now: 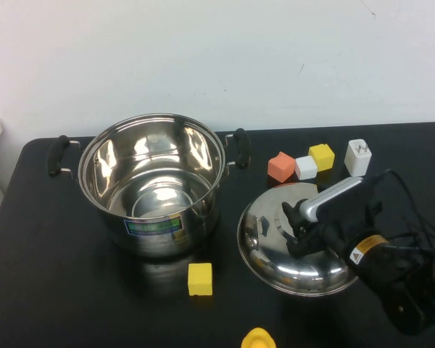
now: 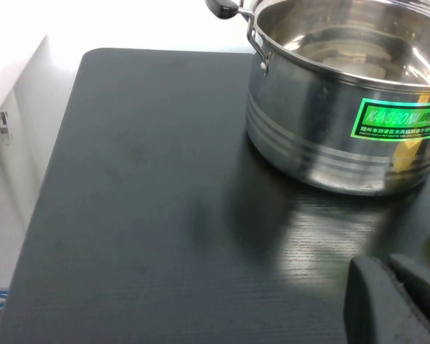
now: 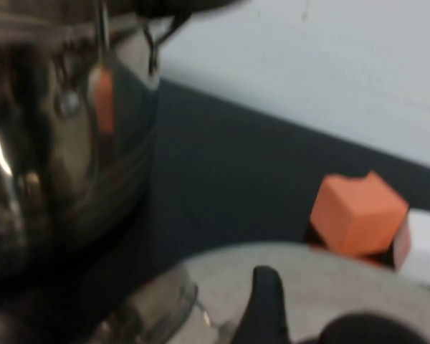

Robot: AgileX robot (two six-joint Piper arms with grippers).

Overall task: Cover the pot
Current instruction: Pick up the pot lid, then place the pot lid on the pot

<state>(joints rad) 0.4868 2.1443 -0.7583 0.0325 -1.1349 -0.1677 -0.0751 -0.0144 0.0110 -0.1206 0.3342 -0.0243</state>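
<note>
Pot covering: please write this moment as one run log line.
pot: open, uncovered | lid: on table beside pot | right gripper: at lid knob | left gripper: raised, clear of pot

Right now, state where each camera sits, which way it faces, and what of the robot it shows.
High: raised, looks down at pot, lid and right gripper over the lid.
Left wrist: raised over the table, faces the pot; left gripper at the frame's edge.
Right wrist: over the lid, faces pot and orange block; a fingertip shows.
All share the pot.

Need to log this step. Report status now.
Right gripper down at lid knob. Left gripper parked off pot. Pot open, uncovered. Nothing between lid and pot.
</note>
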